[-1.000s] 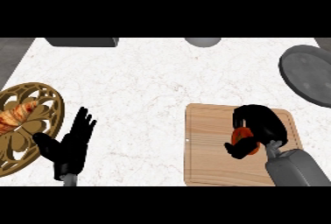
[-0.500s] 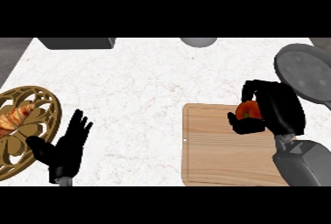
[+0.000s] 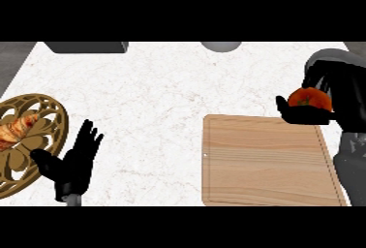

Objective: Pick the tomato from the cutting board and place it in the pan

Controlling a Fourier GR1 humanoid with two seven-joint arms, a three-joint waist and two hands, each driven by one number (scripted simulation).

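We observe the right hand [image 3: 342, 99] curled round the tomato [image 3: 309, 98], just past the cutting board's [image 3: 265, 164] far edge, near the pan [image 3: 331, 54]. The left hand [image 3: 71, 164] rests at lower left, fingers straight.

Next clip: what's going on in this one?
The robot's right hand is curled round the tomato, holding it just beyond the far right corner of the wooden cutting board, close to the dark pan. The tomato is not in the pan yet. The left hand rests open at the lower left, beside a gold openwork plate carrying a croissant.
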